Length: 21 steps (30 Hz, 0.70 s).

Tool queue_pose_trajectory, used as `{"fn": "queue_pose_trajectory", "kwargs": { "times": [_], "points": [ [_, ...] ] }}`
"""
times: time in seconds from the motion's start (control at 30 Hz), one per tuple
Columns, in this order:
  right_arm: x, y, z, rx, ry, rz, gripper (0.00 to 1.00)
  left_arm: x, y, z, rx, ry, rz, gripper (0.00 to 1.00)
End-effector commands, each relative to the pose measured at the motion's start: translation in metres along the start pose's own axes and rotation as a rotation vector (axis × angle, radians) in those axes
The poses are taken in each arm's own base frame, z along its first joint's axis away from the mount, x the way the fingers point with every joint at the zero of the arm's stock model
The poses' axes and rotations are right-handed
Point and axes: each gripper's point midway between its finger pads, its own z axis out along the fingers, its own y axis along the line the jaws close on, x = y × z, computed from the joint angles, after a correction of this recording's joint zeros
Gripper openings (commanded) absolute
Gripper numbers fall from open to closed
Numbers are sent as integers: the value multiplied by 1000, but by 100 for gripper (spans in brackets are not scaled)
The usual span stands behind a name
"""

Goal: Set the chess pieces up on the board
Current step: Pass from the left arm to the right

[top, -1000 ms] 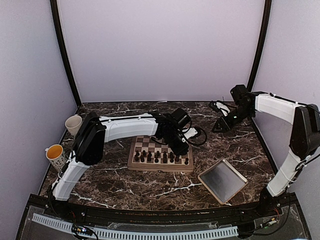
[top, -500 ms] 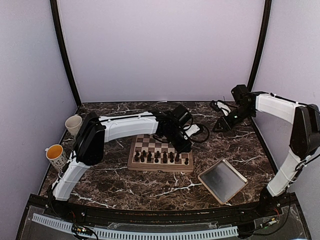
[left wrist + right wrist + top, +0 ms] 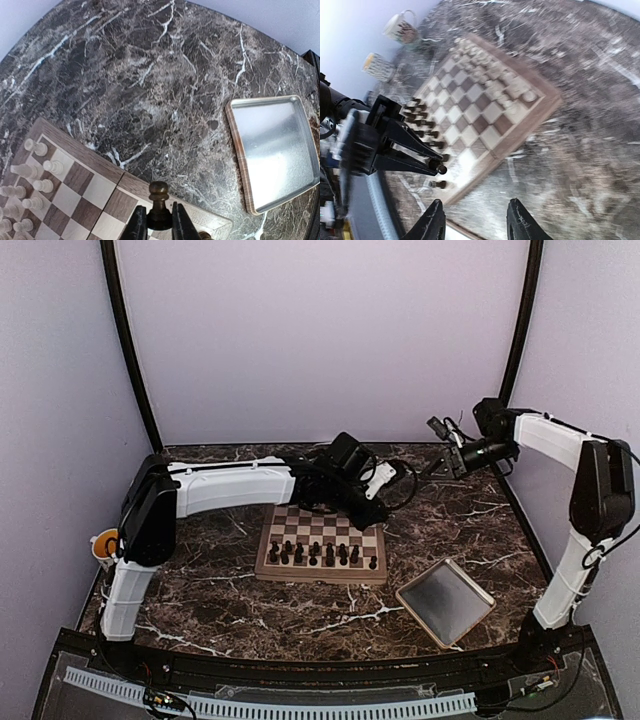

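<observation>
Wrist-only: dark pawn (image 3: 159, 192) in left tool (image 3: 159, 214)

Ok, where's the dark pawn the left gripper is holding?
In the left wrist view the dark pawn sits pinched in the left gripper, above the board edge that faces the tray.

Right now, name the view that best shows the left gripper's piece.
Left wrist: the dark piece sits close and sharp in the left gripper. Right wrist shows it small, blurred; top external, too small to tell.
</observation>
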Motion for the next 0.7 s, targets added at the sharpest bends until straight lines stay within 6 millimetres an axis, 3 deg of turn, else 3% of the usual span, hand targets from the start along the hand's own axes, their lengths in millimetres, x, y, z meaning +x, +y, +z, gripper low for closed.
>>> {"fn": "queue_pose_trajectory", "kwargs": {
  "times": [0.0, 0.4, 0.67],
  "points": [
    [13, 25, 22, -265, 29, 174, 44, -52, -3, -45, -27, -193, 10, 11],
    [21, 64, 55, -483, 115, 233, 44, -55, -6, -51, -16, -239, 5, 12],
    [23, 68, 65, -504, 135, 250, 40, -57, -6, -54, -13, -249, 4, 12]
  ]
}}
